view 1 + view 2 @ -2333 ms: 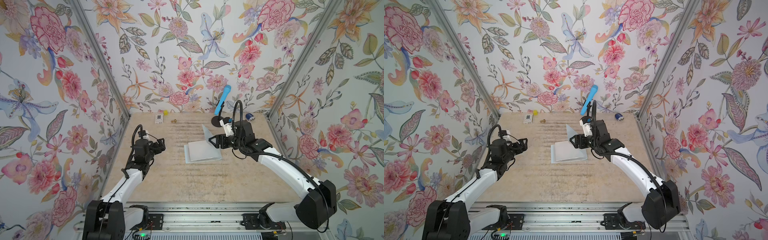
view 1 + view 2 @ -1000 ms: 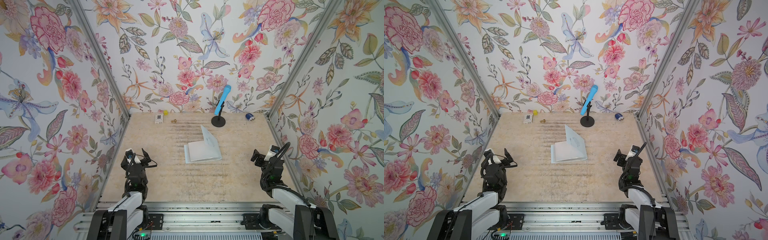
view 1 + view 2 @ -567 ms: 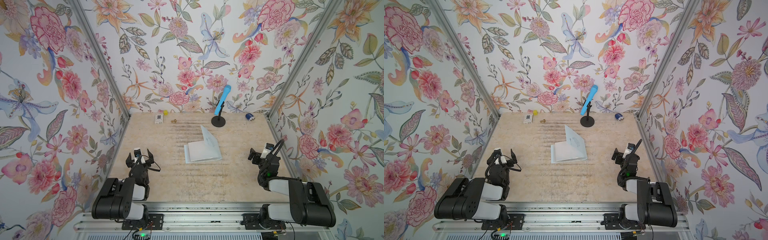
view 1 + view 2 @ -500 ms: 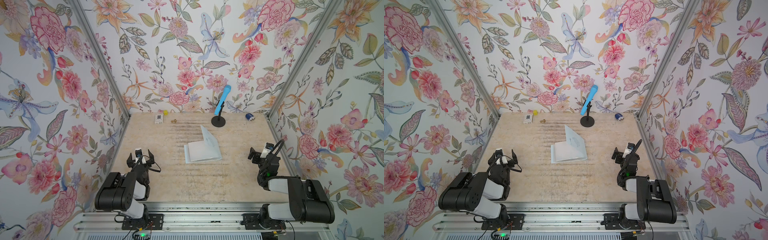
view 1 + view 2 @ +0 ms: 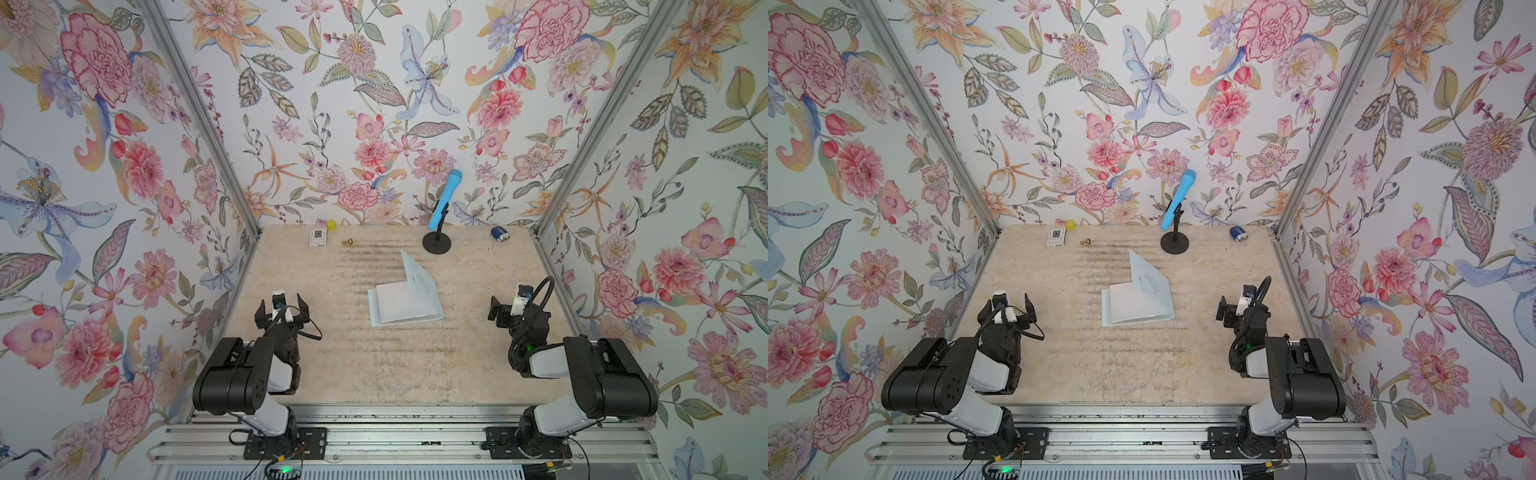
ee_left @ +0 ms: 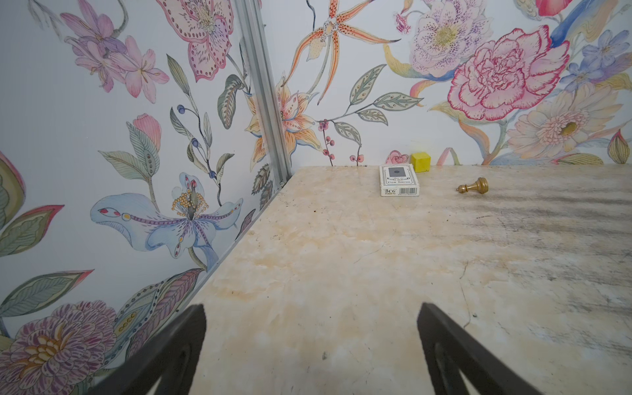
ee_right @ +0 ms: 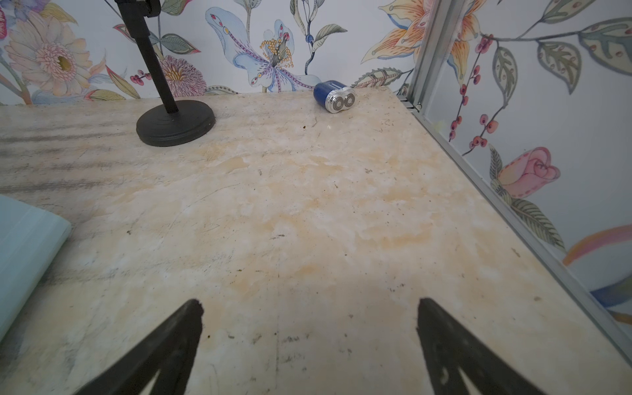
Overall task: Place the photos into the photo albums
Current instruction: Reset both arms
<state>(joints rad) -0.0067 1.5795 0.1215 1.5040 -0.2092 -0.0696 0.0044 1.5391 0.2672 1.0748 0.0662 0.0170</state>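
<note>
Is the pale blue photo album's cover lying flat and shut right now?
No, in a top view the photo album has its cover standing raised at an angle above the pages.

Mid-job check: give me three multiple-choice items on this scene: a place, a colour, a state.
1. Where is the blue shaver? A) far right corner of the table B) far left corner C) near edge
2. What colour is the cube by the card box? A) red B) yellow C) green
3. How is the photo album? A) shut flat B) cover raised C) leaning on the wall

1 A: it lies at the far edge, right side. 2 B: yellow in the left wrist view. 3 B: its cover stands up at an angle.
</note>
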